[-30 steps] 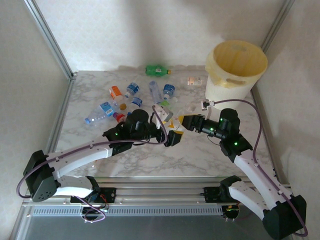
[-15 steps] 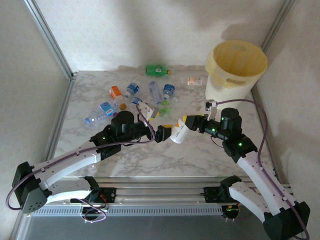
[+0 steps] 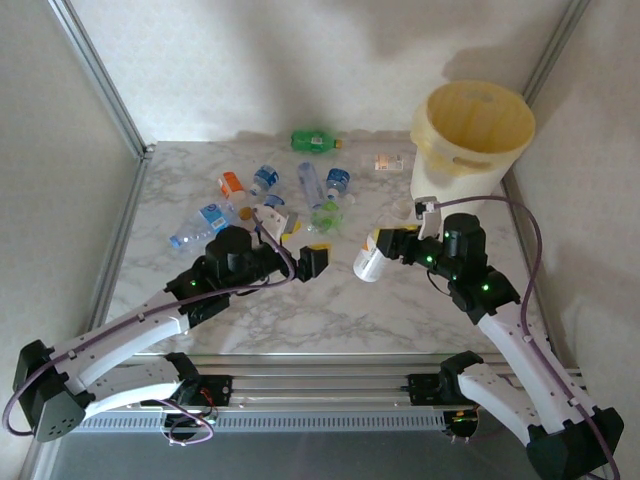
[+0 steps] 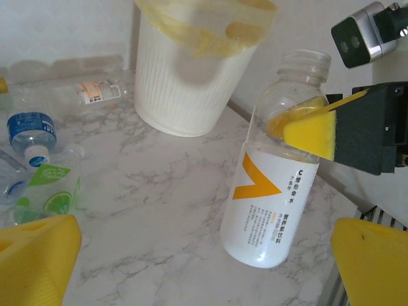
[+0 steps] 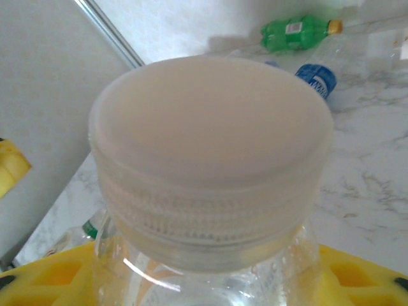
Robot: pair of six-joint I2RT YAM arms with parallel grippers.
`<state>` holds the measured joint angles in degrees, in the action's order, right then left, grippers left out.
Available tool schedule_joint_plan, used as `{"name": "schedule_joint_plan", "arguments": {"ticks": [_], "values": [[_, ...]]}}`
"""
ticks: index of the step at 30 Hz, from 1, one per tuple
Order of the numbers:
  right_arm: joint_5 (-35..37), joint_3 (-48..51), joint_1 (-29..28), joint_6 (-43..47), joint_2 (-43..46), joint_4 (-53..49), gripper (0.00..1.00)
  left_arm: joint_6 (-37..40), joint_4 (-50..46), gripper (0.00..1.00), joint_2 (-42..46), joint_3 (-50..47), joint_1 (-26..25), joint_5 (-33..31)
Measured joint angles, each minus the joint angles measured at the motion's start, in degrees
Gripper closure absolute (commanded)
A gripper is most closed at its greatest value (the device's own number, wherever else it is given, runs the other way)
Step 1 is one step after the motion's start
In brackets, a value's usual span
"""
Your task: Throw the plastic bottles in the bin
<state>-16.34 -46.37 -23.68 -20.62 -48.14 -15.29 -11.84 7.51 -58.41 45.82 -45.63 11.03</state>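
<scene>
The right gripper (image 3: 382, 245) is closed partway on a white-labelled bottle (image 3: 368, 264), its jaws clamped across the clear shoulder just under the cap. In the left wrist view one yellow pad (image 4: 307, 132) presses flat against that shoulder, above the label's orange chevron. The bottle hangs tilted, neck up toward the gripper and base down and away from it; whether the base touches the marble table (image 3: 330, 320) I cannot tell. From the right wrist, the bottle's pale ribbed cap (image 5: 210, 159) sits close to the lens, with yellow fingers (image 5: 48, 280) showing at both lower corners.

The left gripper (image 3: 310, 257) stands wide open and holds nothing. Its two yellow fingertips (image 4: 35, 255) sit far apart at the lower corners of its own view, with the held bottle in front of them and apart from both.

The bin (image 3: 450, 182) stands at the table's far right corner, beyond the right gripper, its yellow liner folded over the rim. The held bottle is near it but outside it.

The other plastic bottles lie loose toward the back of the table: a green bottle (image 3: 315, 141) by the far wall, a blue-labelled bottle (image 3: 337, 182) among a cluster left of centre, and a clear orange-labelled bottle (image 3: 388, 161) just left of the bin
</scene>
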Motion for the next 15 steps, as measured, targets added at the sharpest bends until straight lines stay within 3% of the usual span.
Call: {"name": "schedule_joint_plan", "arguments": {"ticks": [9, 15], "values": [[7.54, -3.21, 0.0, 5.75, -0.37, -2.86, 0.71, -0.2, 0.0, 0.0, 1.42, -0.22, 0.57, -0.61], [18.6, -5.6, 0.0, 12.13, -0.44, -1.62, 0.71, -0.42, 0.0, 0.0, 1.44, -0.22, 0.74, -0.66]]}}
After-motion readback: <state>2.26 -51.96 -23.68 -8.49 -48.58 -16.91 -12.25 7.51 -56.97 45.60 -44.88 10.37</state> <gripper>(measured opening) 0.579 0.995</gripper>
